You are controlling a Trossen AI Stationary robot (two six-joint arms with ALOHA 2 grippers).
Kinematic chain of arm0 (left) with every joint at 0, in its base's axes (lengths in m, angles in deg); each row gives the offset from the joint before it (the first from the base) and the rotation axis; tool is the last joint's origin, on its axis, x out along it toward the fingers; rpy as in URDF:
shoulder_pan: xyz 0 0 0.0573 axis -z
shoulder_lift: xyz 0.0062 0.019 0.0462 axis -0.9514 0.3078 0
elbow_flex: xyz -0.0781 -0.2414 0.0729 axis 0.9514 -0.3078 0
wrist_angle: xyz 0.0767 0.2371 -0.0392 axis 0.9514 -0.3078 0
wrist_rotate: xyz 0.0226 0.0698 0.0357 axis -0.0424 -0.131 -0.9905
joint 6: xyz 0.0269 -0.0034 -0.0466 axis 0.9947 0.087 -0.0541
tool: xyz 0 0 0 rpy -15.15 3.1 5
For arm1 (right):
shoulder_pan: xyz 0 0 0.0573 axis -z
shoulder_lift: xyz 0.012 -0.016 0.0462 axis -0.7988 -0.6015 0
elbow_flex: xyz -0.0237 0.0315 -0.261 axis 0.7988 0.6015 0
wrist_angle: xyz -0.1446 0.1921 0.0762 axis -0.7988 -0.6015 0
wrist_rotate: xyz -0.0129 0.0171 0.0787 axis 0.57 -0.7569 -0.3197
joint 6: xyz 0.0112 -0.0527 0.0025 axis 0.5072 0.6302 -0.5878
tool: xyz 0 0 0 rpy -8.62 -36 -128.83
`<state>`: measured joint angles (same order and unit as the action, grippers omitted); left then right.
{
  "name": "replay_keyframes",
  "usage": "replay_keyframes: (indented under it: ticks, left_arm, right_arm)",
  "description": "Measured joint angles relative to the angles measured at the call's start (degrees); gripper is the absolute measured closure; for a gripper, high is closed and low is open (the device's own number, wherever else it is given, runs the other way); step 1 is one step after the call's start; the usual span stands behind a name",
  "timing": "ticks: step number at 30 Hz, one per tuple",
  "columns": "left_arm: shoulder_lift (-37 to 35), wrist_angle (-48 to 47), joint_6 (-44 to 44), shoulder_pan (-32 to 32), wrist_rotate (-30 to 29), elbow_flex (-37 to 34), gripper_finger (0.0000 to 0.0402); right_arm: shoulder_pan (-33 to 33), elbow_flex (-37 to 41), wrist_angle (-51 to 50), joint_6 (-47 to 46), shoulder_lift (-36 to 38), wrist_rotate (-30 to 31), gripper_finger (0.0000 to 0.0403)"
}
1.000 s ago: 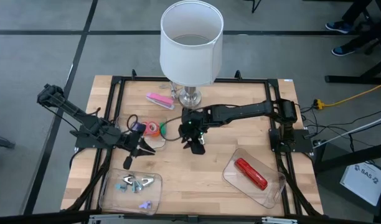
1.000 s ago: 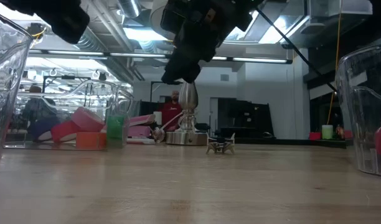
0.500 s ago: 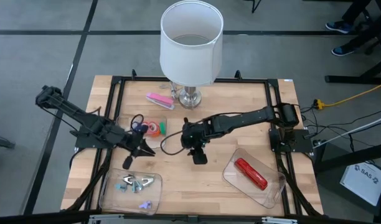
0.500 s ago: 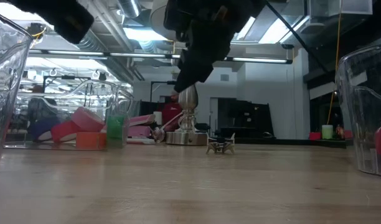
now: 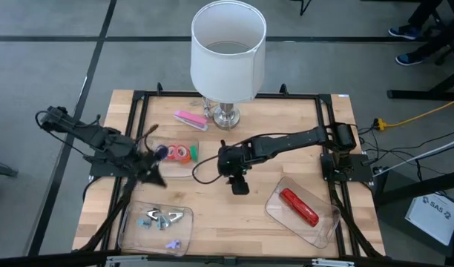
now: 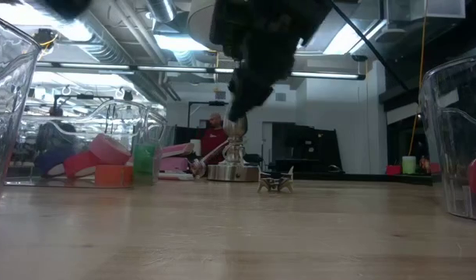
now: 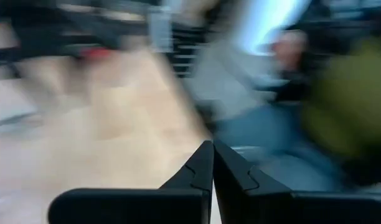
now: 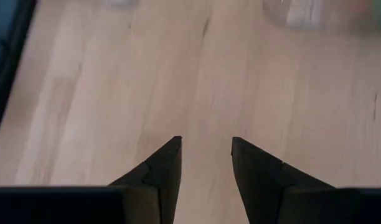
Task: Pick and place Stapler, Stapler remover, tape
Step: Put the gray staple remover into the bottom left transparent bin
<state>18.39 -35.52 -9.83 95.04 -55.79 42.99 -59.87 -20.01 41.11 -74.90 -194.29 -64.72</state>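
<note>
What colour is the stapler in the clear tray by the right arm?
Red. The long red stapler lies in the clear plastic tray; the high view shows it best.

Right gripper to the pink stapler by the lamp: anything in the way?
Only a thin dark cord looping across the wood between the open right gripper and the pink stapler. The tape tub and left gripper lie just beside that path.

White-shaded lamp (image 5: 228,52) at the wooden table's (image 5: 212,208) far edge, yellow cable (image 5: 420,115) on the floor
</note>
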Motion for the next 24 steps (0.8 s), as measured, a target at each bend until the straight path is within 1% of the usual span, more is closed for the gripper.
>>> replay_keyframes:
  ticks: [2,4,6,8,11,13,17,24]
  left_arm:
    - [-0.1,-2.9,1.2,-1.2,-7.3,0.0,0.0398]
    - [0.0,-5.4,2.1,-2.5,-12.9,0.0,0.0396]
    - [0.8,-6.2,3.0,-3.9,-17.2,0.0,0.0394]
    - [1.7,-6.3,4.5,-5.4,-20.1,0.0,0.0395]
    - [3.0,-6.0,5.4,-7.6,-22.2,0.0,0.0397]
    - [3.9,-6.1,5.4,-8.9,-23.3,0.0,0.0398]
    - [5.2,-6.1,5.1,-10.8,-23.5,0.0,0.0396]
    - [6.4,-6.2,5.0,-11.6,-23.5,0.0,0.0395]
  right_arm:
    - [0.0,0.0,-3.1,0.0,0.0,0.0,0.0261]
    - [0.0,0.0,-5.7,0.0,0.0,0.3,0.0261]
    - [0.0,0.0,-7.4,0.2,0.0,2.2,0.0261]
    - [0.0,0.0,-7.9,1.9,0.0,5.3,0.0261]
    - [0.1,0.2,-7.6,6.9,0.0,10.1,0.0261]
    - [0.3,0.4,-7.7,11.8,0.0,12.0,0.0261]
    - [1.6,0.5,-7.4,20.6,-0.6,12.0,0.0261]
    - [5.1,0.5,-7.3,29.1,-1.2,11.1,0.0261]
